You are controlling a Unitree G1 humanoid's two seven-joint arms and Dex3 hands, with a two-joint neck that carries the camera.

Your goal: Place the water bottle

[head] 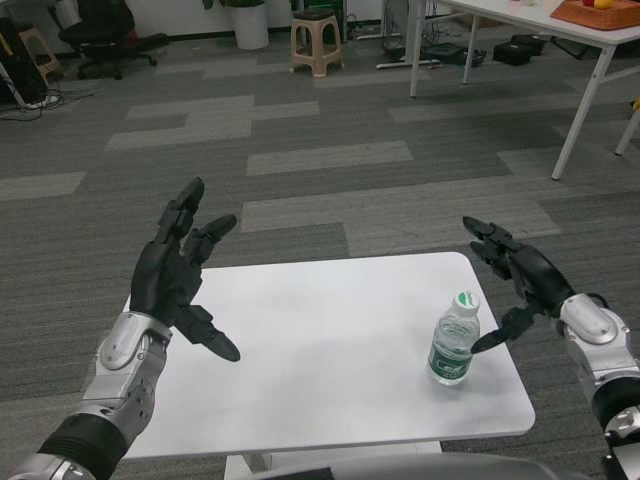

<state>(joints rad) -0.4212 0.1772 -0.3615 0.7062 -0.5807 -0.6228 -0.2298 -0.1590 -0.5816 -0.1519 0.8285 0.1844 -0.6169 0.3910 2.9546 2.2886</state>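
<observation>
The water bottle (454,340) stands upright near the right edge of my white desk (330,350), capped in white with a green label whose writing is too small for me to read. My right hand (515,275) hovers just right of the bottle, fingers spread, holding nothing. My left hand (180,275) is raised over the desk's left side, well apart from the bottle, fingers wide and empty. Beyond the desk lies grey patterned carpet (320,160), a beige stool (316,42) and another white table (540,30), cut off by the frame.
</observation>
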